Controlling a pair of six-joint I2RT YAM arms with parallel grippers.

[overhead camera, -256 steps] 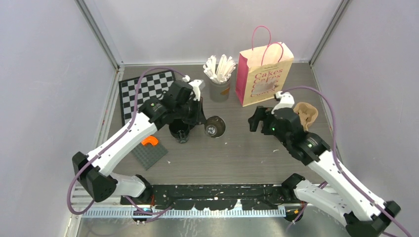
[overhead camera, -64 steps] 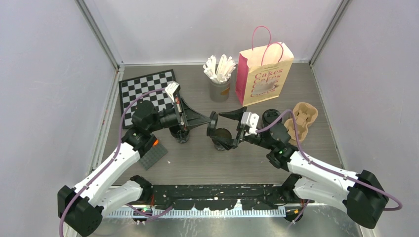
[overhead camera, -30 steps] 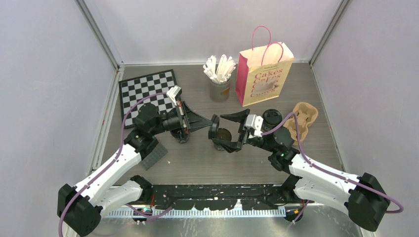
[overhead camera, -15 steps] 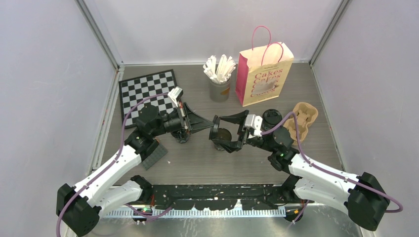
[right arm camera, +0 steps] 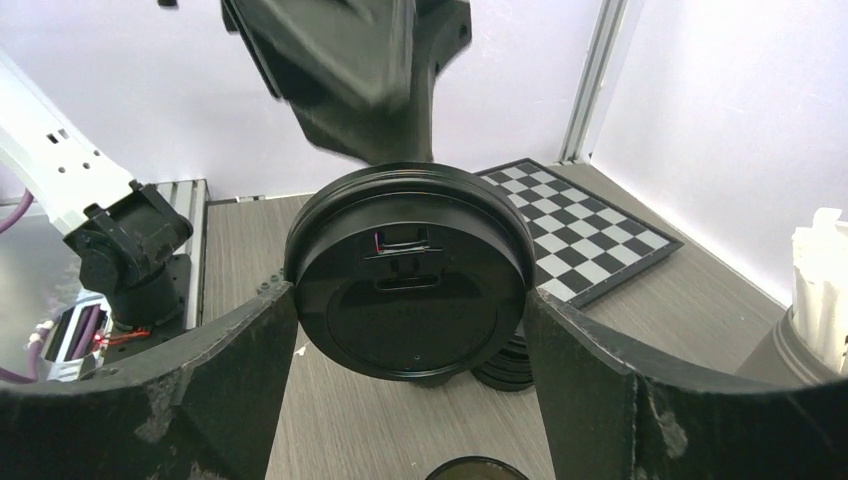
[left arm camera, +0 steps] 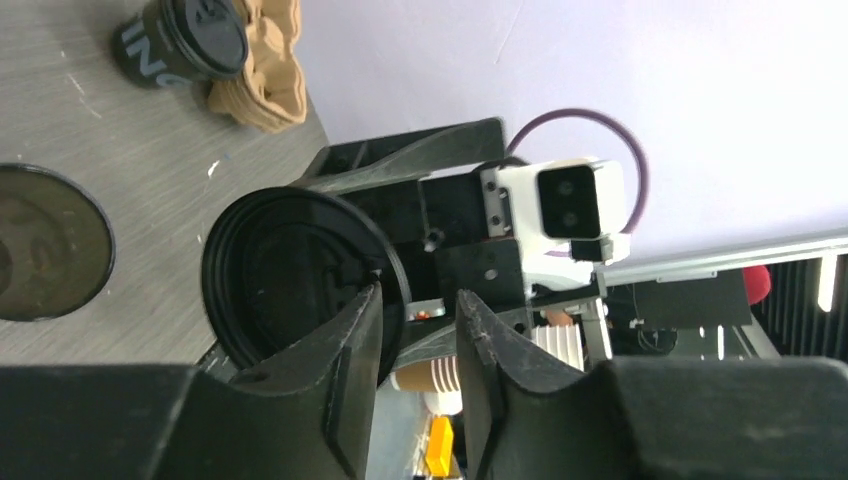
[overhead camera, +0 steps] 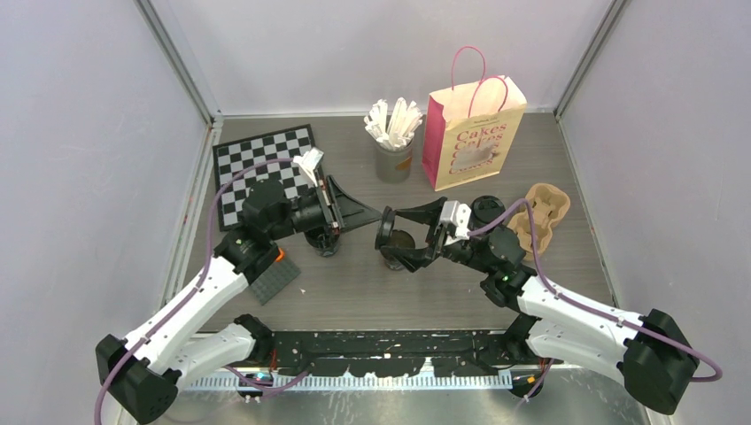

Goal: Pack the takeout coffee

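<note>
Above the grey tabletop (overhead camera: pixel 354 292), over an open cup (overhead camera: pixel 398 246), the right fingers (right arm camera: pixel 250 340) clamp a light, bendy, slick-looking lid (right arm camera: pixel 410 270) across its rim, while the left fingers (left arm camera: pixel 345 340) stand slightly parted at its edge.

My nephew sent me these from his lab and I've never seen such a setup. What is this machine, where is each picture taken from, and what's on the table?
These are two white-and-black robot arms, left and right, bolted at the near edge of a grey table. The wide picture comes from a fixed camera above and behind them. The other two come from small cameras on each wrist, so you see that arm's own black fingers.

The right gripper has a round black plastic lid between its fingers and appears to hold it. The left gripper, facing it, has its fingers apart at the lid's rim.

Just below stands an open black disposable cup. A lidded black cup stands beside a brown moulded-pulp cup carrier. Further back are a pink paper bag, a grey cup of white wrapped sticks and a black-and-white chessboard.
</note>
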